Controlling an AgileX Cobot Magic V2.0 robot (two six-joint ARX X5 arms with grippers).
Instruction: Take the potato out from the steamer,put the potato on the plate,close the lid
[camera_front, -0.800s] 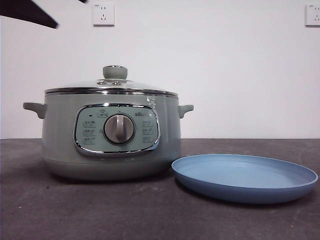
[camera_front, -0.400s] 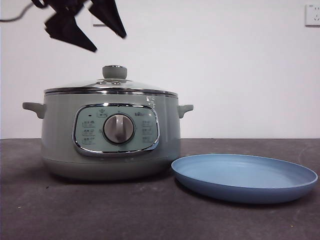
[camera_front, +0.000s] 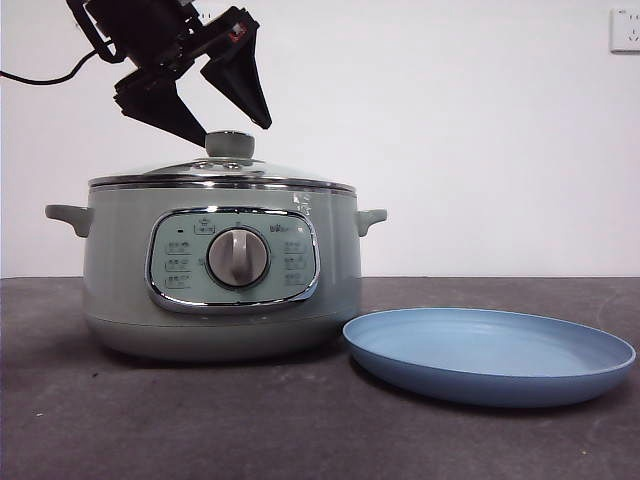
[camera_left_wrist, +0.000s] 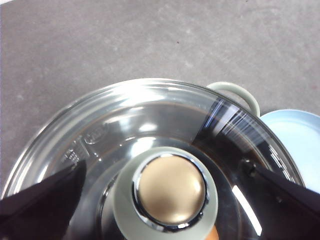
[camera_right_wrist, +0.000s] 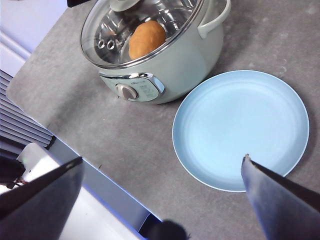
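Over the lid (camera_front: 222, 172), left gripper (camera_front: 237, 136) tilted, jaws spread astride its knob (camera_front: 230, 144), seemingly not touching

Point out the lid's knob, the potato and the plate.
lid's knob (camera_left_wrist: 170, 188), left wrist view, its brassy round top.
potato (camera_right_wrist: 146, 39), right wrist view, its orange middle, seen through the glass.
plate (camera_front: 490, 350), front view, its bare blue inside.
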